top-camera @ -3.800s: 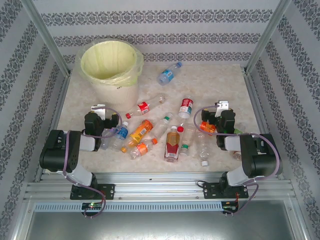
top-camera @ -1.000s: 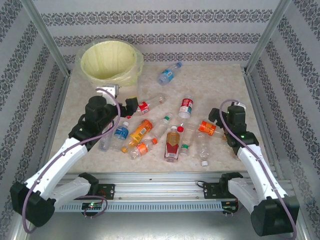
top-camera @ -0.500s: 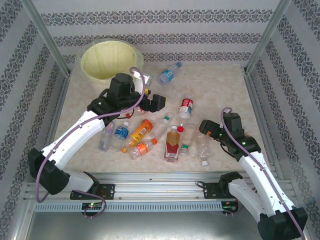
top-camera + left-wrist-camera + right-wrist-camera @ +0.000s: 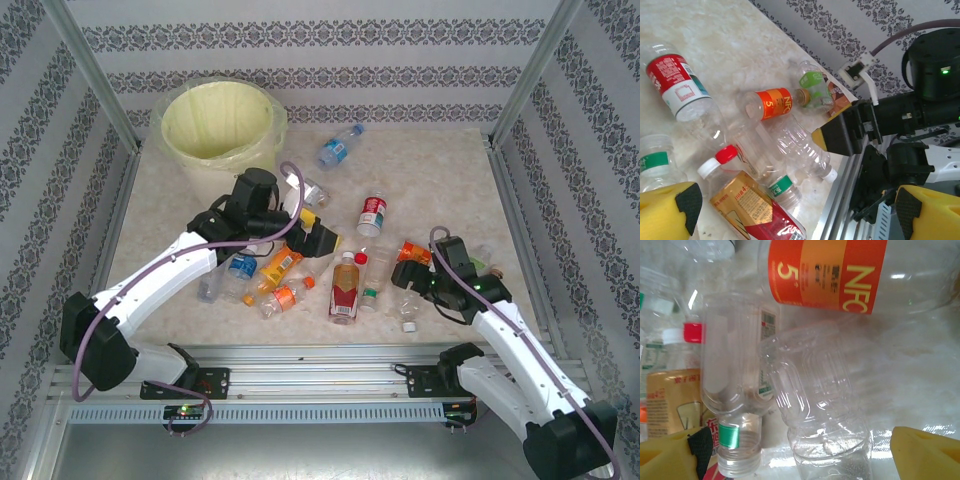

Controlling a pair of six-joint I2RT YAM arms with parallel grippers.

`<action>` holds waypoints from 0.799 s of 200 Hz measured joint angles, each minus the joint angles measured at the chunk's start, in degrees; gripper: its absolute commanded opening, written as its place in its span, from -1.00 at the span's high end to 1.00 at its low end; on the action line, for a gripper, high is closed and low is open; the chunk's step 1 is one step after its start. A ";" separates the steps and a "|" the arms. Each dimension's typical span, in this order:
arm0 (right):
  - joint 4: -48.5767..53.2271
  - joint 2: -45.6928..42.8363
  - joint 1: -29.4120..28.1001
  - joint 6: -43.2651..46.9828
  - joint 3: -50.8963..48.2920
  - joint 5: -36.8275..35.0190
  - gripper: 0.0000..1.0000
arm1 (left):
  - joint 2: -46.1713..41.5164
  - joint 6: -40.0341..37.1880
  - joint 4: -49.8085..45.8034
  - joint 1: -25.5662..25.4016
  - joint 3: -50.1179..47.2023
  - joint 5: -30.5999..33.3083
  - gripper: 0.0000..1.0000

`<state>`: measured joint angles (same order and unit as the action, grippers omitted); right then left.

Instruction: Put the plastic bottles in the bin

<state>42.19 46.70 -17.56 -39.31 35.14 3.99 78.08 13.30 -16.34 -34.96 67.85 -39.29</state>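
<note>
Bottles [image 4: 345,287] scattered mid-table, one blue-label bottle [image 4: 338,148] apart near the far edge, bin [image 4: 215,125] in far-left corner showing yellow liner [image 4: 240,115], left gripper [image 4: 318,233] spread over them, right gripper [image 4: 800,442] spread astride a clear bottle [image 4: 825,405], bare table [image 4: 450,170] far right.

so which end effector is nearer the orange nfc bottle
Right. The right end effector sits just on the near side of the orange NFC bottle, over the clear bottle beside it; the left end effector hangs further left, apart from it.
</note>
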 measured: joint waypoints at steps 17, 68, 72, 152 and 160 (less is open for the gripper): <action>0.02 0.61 -0.52 0.00 -0.96 0.02 -0.81 | -0.94 0.17 0.46 -0.63 -0.15 0.11 -1.00; -1.22 3.26 -0.61 0.07 -3.37 0.50 -0.78 | -3.34 0.26 2.49 -0.72 -0.24 0.90 -1.00; -1.44 3.58 -0.61 0.07 -3.56 0.63 -0.78 | -3.32 0.24 2.49 -0.74 -0.24 0.96 -1.00; -5.07 6.45 -2.32 0.22 -6.32 2.16 -0.77 | -3.30 0.11 2.43 -1.07 -0.28 3.65 -1.00; -5.25 6.60 -2.73 0.22 -6.56 2.16 -0.77 | -3.30 -0.04 2.38 -1.07 -0.28 4.00 -1.00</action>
<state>36.95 53.30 -20.29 -39.09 28.58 6.15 74.78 13.26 -13.96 -36.03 67.57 -35.29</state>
